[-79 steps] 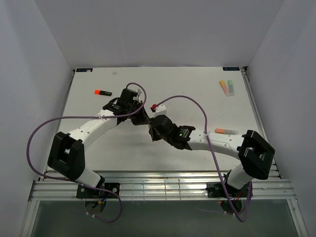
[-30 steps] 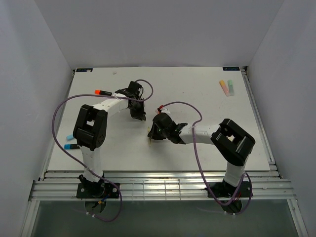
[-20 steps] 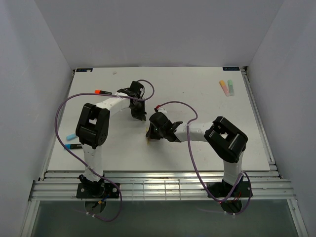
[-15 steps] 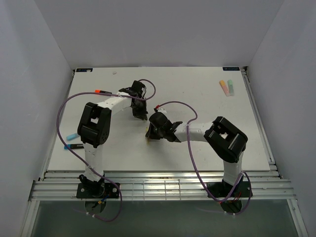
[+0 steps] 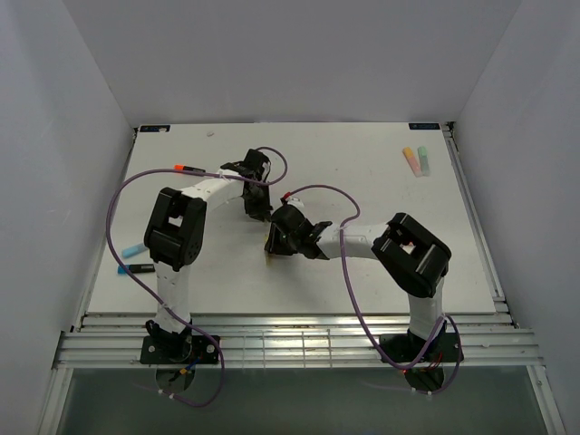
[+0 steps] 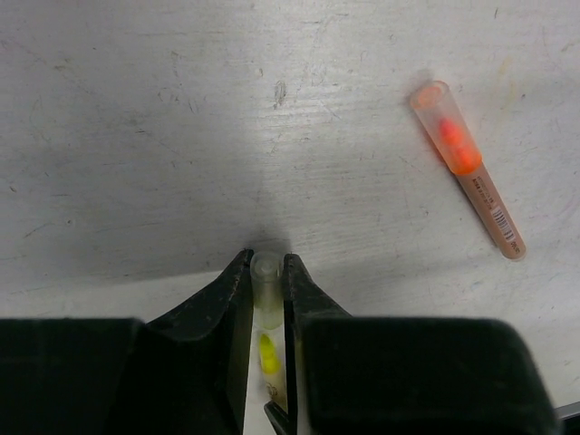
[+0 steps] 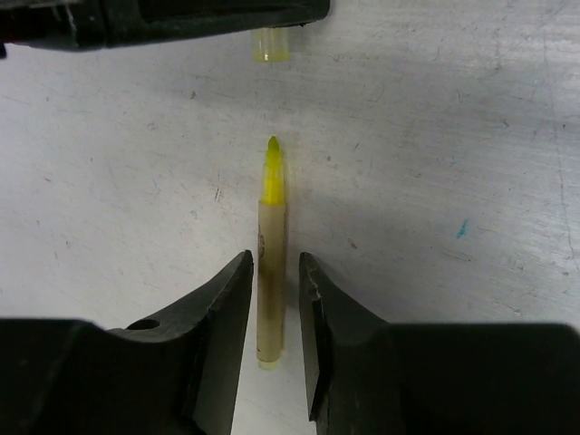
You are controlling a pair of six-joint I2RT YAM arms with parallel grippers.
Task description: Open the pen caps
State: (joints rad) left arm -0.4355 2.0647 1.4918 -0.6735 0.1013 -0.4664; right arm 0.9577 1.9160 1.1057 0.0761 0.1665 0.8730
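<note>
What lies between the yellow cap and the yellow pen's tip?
Only bare table, seen in the right wrist view: the cap and tip are apart.

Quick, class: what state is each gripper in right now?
Left gripper: closed on the yellow cap.
Right gripper: open, straddling the uncapped yellow pen.

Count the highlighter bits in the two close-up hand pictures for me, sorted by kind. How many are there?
Capped orange highlighter pen, see-through cap on: 1
Uncapped yellow highlighter pen, pale barrel, tip bare: 1
Loose see-through yellowish plastic cap: 1
Total: 3
</note>
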